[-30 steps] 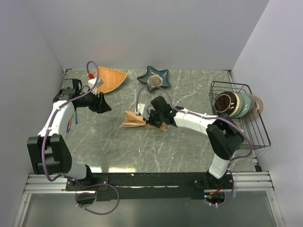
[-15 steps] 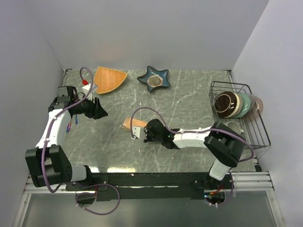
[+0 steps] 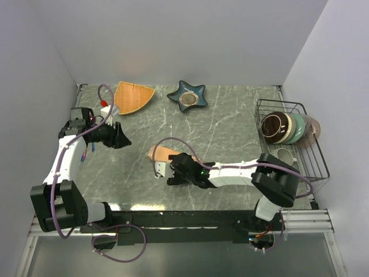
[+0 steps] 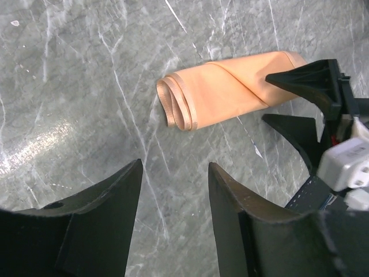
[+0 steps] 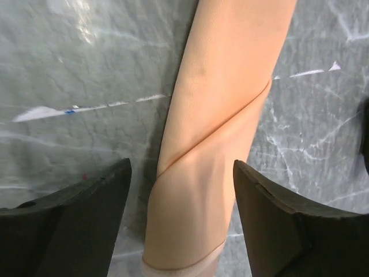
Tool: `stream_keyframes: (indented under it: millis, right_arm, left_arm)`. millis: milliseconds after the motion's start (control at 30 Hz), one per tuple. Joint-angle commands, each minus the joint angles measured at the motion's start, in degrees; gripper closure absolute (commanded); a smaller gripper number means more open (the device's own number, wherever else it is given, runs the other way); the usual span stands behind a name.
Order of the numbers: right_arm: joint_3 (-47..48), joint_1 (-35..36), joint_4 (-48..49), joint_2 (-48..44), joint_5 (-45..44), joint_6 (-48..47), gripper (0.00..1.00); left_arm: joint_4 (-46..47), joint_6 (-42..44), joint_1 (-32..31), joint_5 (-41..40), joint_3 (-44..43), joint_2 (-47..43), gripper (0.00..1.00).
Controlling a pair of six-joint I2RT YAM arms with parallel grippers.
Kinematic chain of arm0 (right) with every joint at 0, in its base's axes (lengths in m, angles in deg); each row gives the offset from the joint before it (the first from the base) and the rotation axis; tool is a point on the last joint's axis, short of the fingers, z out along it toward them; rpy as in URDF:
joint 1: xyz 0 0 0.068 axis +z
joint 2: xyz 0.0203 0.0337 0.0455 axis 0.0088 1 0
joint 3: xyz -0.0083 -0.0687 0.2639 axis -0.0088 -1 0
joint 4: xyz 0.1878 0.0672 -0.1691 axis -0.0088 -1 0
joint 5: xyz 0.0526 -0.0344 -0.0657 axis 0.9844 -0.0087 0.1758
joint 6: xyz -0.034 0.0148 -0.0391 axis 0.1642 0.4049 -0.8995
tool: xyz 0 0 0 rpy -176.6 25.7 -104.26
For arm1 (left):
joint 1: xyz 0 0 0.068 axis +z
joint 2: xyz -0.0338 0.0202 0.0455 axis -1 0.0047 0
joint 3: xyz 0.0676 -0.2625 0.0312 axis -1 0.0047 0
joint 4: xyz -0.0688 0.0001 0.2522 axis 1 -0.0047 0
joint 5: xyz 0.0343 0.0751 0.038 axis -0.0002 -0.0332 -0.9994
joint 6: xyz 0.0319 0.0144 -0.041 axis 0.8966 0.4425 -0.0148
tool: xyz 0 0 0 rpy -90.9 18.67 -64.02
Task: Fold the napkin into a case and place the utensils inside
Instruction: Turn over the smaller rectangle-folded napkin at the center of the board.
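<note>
The peach-orange napkin (image 3: 161, 152) lies on the marble table as a rolled tube, its coiled end (image 4: 176, 107) turned toward my left arm. My right gripper (image 3: 171, 166) is open, hovering over the roll's right part; the napkin (image 5: 213, 144) runs lengthwise between its spread fingers (image 5: 86, 208) without touching them. My left gripper (image 3: 124, 140) is open and empty, well left of the roll, with bare marble between its fingertips (image 4: 174, 167). A thin purple-blue streak (image 3: 85, 156) by the left forearm may be the utensils; it is too small to tell.
An orange fan-shaped dish (image 3: 134, 96) and a blue star-shaped dish (image 3: 187, 96) sit at the back. A wire rack (image 3: 291, 138) with bowls stands at the right edge. Walls close in the left, back and right sides.
My right gripper opened and let go of the napkin after swinging toward the front left. The napkin now lies as a tidy roll. The left gripper drew back slightly to the left.
</note>
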Motion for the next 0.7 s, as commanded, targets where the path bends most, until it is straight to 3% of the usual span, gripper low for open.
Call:
stream_keyframes:
  millis: [0,67,167,233,333,367,467,667]
  right_arm:
    - [8.04,0.85,-11.86,-7.01,5.12,8.7,0.13]
    - [13.11,0.59,-19.66,-8.6,9.51,13.26,0.09]
    - [18.22,-2.22,-28.81,-12.2,16.37,18.19,0.12]
    - [19.65,-6.77,-32.96,-13.44,22.44,19.44,0.18]
    - [18.78,-12.14,-38.94,-15.2,26.06,18.57,0.37]
    - [16.86,-13.03,-39.83,-15.63,25.01,17.35,0.48]
    - [12.55,-15.5,-38.79,-15.99,23.69,15.23,0.6]
    - [9.72,-15.94,-35.1,-10.21,23.16,15.57,0.62]
  left_arm:
    - [-0.73,1.21,0.28,1.52,0.26,-1.58,0.47]
    - [-0.64,1.38,-0.15,1.61,0.26,-0.88,0.51]
    - [-0.47,1.21,-2.6,0.21,0.26,0.53,0.56]
    - [0.67,-0.1,-4.28,-1.37,0.26,1.93,0.61]
    - [2.52,-3.0,-7.88,-1.99,0.17,4.39,0.68]
    - [2.87,-3.79,-9.2,-2.26,0.08,5.18,0.69]
    - [4.8,-7.66,-14.38,-2.44,-0.27,8.7,0.7]
    - [7.44,-12.41,-19.04,-4.09,-1.67,16.52,0.75]
